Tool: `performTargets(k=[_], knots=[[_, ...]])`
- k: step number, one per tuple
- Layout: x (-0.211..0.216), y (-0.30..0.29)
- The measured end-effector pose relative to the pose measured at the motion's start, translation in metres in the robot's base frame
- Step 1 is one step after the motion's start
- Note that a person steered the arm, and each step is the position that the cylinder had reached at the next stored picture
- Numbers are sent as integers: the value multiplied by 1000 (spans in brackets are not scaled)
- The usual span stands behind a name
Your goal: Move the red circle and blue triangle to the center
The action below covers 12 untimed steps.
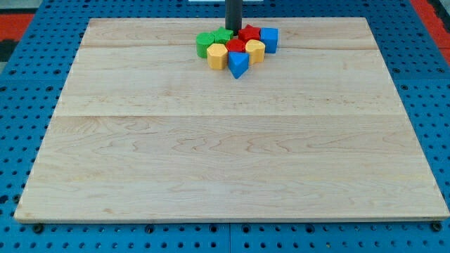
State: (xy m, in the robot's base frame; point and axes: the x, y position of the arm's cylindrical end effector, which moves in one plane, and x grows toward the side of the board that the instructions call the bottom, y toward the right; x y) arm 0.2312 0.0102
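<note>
My straight dark rod upright at the view's top centre, my tip at its lower end, on the board's far edge

Lab test rig: pale wooden surface resting on a blue perforated mounting base. Small coloured blocks clustered at far edge. Red panels at far corners.

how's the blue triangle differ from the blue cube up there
The blue triangle is wedge-shaped, its point toward the view's bottom; the blue cube is boxy. The triangle sits at the cluster's bottom edge, the cube at its right edge, nearer the view's top. Both are the same blue and touch neighbouring blocks.
</note>
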Motion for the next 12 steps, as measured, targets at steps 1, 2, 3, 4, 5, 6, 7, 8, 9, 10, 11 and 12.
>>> performTargets(k=[1, 2, 3, 4, 5, 6, 7, 8, 9, 10, 11, 12], knots=[[50, -3], [81, -2], [83, -2], [82, -2], [81, -2], [81, -2], [91, 1], [107, -2], [83, 29], [82, 58], [128, 45], [137, 40]])
